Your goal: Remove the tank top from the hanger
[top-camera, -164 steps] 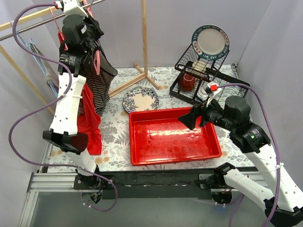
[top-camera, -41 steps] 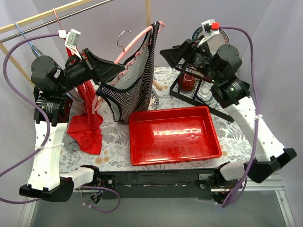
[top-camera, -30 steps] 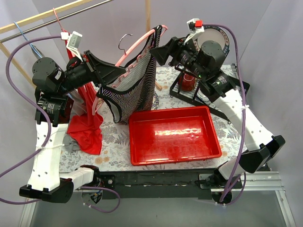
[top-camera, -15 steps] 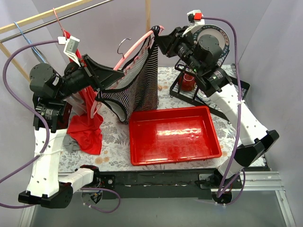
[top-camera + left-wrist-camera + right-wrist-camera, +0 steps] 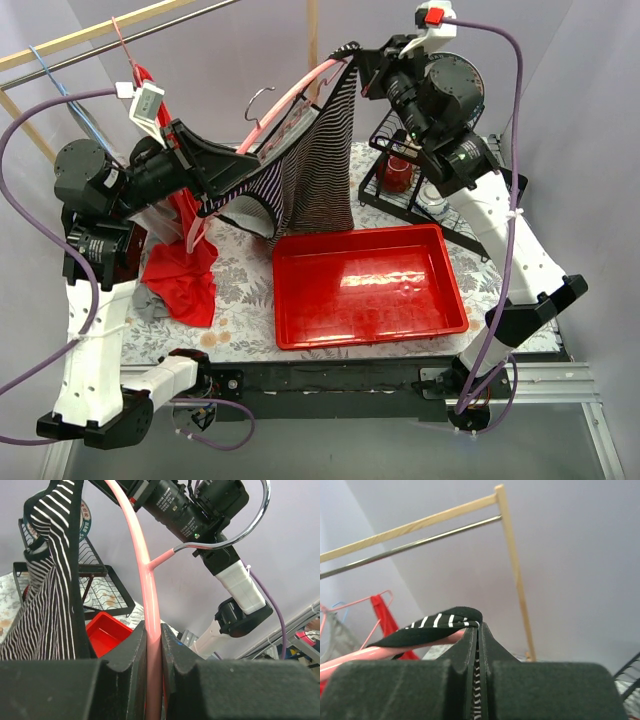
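A black-and-white striped tank top (image 5: 322,175) hangs from a pink hanger (image 5: 290,98) held tilted in the air above the table. My left gripper (image 5: 243,163) is shut on the hanger's upper arm near the hook; the left wrist view shows the pink hanger (image 5: 144,580) pinched at my left gripper (image 5: 153,630), with the tank top (image 5: 50,585) draped to its left. My right gripper (image 5: 358,58) is shut on the tank top's strap at the hanger's upper end. In the right wrist view the tank top (image 5: 437,622) passes into my right gripper (image 5: 478,630), with the hanger (image 5: 350,656) beneath the strap.
A red tray (image 5: 288,335) lies below the tank top. Behind the right arm stands a black dish rack (image 5: 402,195). A red garment (image 5: 182,275) hangs down to the table at the left. A wooden rail (image 5: 60,40) and post (image 5: 313,30) stand at the back.
My right gripper has shut on the tank top's strap and moved up and toward the back, pulling the cloth taut. The left gripper still holds the hanger and has moved a long way and turned.
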Robot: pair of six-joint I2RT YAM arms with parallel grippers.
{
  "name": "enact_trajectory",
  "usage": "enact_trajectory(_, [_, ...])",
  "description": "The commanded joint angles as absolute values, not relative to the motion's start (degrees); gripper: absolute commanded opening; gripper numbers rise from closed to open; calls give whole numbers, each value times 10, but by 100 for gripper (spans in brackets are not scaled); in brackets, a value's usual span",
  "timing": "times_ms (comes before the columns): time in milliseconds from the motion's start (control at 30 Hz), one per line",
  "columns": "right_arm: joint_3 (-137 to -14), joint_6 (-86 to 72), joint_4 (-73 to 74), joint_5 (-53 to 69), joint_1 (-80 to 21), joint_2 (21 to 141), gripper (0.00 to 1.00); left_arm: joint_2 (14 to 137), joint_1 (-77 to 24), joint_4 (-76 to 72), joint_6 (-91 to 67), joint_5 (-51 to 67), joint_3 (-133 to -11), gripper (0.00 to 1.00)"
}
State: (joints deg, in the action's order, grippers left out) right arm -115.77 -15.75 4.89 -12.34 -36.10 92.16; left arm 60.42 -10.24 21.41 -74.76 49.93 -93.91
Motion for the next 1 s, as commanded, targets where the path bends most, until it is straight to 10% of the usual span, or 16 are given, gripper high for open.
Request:
enact_trajectory(0, [-1226, -91, 57, -205, -354, 935, 1, 582, -104, 202, -735, 508, -980, 0])
enact_trajectory(967, [-901, -169, 58, 243, -365, 691, 1, 644, -103, -303, -969, 265, -906, 0])
